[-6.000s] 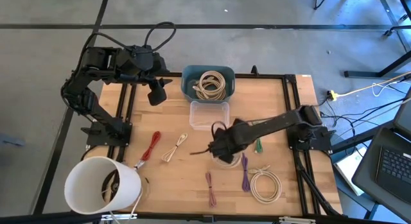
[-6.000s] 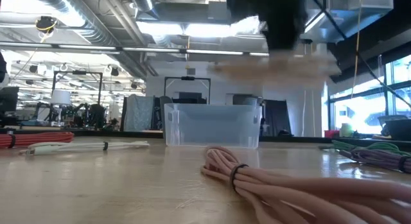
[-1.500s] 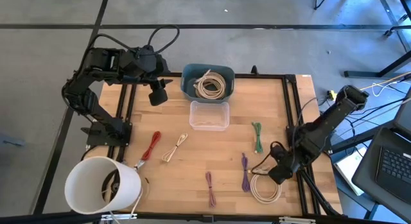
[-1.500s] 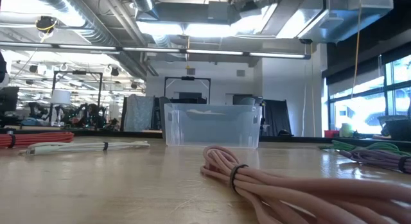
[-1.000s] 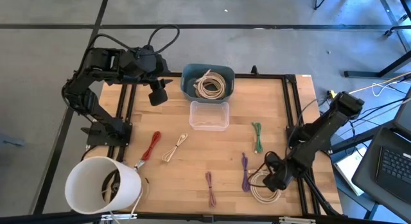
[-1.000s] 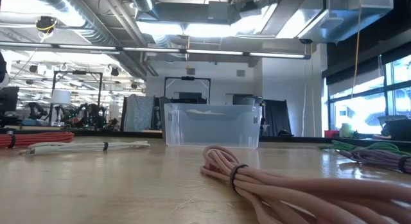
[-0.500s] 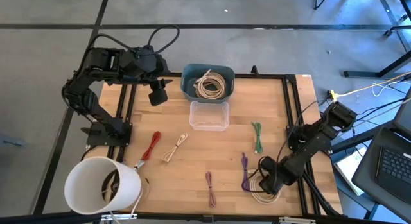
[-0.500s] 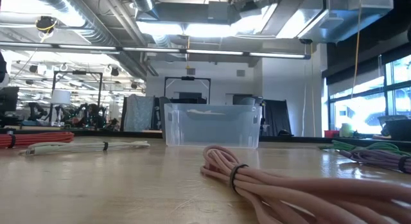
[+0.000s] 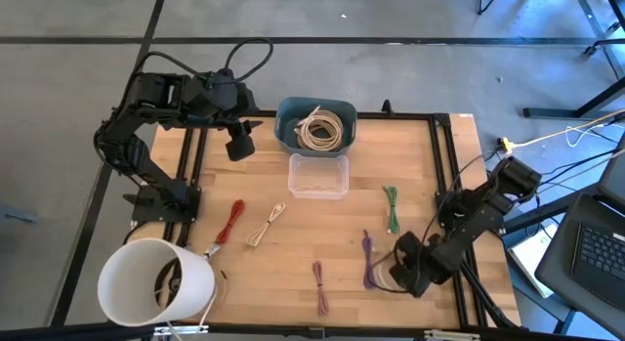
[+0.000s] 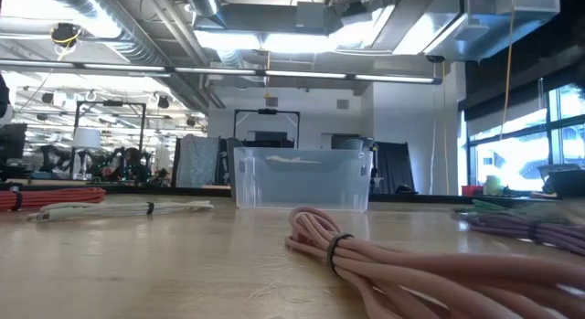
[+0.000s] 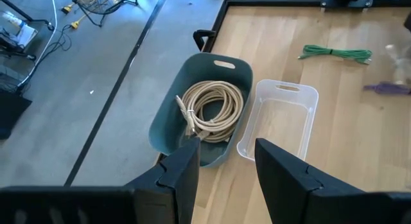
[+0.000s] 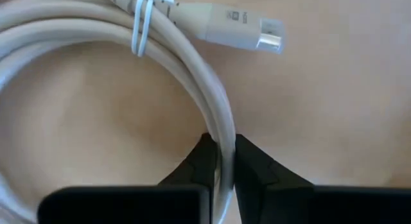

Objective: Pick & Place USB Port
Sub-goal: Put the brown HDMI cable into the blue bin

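Logo on cable plug (image 12: 247,26) unreadable; right pincer (image 12: 218,161) clamps cable.

An industrial robotics lab. Exposed ceiling ducts (image 10: 119,26) and strip lights (image 10: 274,36) overhead. Wooden tabletop (image 9: 293,248) on concrete floor (image 9: 59,106).

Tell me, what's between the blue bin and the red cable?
In the high view, only bare wooden table lies between the blue bin and the red cable.

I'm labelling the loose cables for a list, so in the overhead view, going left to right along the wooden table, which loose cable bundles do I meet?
Red cable bundle → cream cable bundle → pink cable bundle → purple cable bundle → green cable bundle, then the right gripper over the white coiled cable.
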Robot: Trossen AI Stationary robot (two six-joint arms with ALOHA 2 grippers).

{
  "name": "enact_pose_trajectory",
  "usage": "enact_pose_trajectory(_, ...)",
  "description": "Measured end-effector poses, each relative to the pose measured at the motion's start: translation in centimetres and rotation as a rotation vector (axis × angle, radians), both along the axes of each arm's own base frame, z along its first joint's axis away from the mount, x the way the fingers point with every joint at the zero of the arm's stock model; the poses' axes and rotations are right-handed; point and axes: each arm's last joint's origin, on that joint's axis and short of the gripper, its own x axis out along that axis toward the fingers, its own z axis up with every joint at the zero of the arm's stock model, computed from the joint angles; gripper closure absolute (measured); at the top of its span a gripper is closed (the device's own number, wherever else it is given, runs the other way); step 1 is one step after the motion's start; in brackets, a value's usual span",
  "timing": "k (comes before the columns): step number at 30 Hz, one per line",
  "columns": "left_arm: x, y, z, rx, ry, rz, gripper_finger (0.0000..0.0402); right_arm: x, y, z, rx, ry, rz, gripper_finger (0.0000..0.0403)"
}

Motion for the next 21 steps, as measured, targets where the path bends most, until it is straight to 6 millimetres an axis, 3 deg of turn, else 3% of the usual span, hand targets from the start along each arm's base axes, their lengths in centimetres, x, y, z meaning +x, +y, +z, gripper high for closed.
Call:
enact_pose_trajectory(4,0.0,0.0,0.0,0.000,0.000,0.000,0.0258,0.4,0.3,2.8,-0.100,0.007,-0.045,0.0373)
enact_pose_trajectory(10,0.0,0.0,0.0,0.004,0.003,-0.003,0.0258,0.7,-0.3,9.9,-0.330,0.114,-0.068,0.0373)
enact_pose_trajectory(13,0.1,0.0,0.1,0.007,-0.006,-0.005,0.0258,1.7,-0.6,12.3,-0.315,-0.086,0.011,0.0373)
enact_pose_trajectory(17,0.3,0.0,0.3,0.007,-0.038,-0.008,0.0258,3.4,-2.9,14.3,-0.441,-0.327,-0.042,0.0373)
enact_pose_trajectory(21,0.4,0.0,0.3,0.001,-0.044,-0.014,0.0258,4.9,-6.2,15.9,-0.558,-0.434,-0.075,0.0373)
